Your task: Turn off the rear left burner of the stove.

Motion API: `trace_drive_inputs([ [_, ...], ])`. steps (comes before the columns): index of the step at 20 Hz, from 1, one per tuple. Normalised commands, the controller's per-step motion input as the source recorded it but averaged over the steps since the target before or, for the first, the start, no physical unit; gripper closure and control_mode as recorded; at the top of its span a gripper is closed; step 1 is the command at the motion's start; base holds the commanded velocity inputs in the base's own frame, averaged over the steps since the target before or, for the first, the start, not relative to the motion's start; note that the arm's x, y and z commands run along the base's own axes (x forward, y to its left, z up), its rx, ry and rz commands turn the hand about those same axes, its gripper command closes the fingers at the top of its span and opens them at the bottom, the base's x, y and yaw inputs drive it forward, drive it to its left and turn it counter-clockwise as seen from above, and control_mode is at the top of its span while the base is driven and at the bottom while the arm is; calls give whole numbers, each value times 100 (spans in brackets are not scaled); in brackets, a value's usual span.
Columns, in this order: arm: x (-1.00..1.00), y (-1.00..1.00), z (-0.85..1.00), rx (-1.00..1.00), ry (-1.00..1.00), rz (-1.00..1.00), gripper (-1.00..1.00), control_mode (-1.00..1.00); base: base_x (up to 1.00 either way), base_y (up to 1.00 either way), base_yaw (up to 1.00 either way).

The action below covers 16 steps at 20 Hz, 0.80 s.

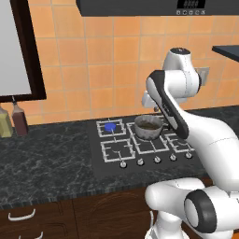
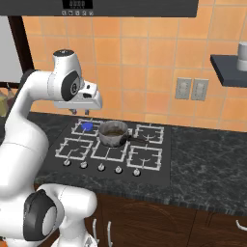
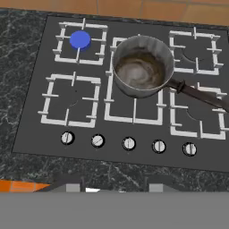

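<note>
The stove (image 3: 29,132) is a flat black cooktop set in a dark stone counter. Its rear left burner (image 3: 80,39) shows a bright blue disc, also seen in the base views (image 1: 110,126) (image 2: 87,126). Five silver knobs line the front edge; the second knob from the left (image 3: 97,141) has its slot turned diagonally, while the others stand near upright. My gripper (image 3: 114,185) hovers high above the stove's front, open, its tips spread wide with nothing between them. From the right base view the gripper (image 2: 87,108) hangs above the rear left of the stove.
A small steel saucepan (image 3: 143,67) with brown liquid sits on the centre grate, its dark handle (image 3: 201,96) pointing right. Two bottles (image 1: 14,120) stand on the counter at the left. Wall outlets (image 2: 192,89) and a dark shelf (image 2: 229,67) are at the right.
</note>
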Motion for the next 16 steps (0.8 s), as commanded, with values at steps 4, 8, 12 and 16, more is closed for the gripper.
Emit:
trace_drive_inputs([
  [4, -12, 2, -27, -1, 5, -1, -100, -100, 0, 0, 0],
  [8, 0, 16, -86, 2, 10, -2, -100, -100, 0, 0, 0],
  [12, 6, 51, -100, 3, 16, -10, -100, -100, 0, 0, 0],
  [16, 6, 61, -100, 3, 12, -12, -100, -100, 0, 0, 0],
])
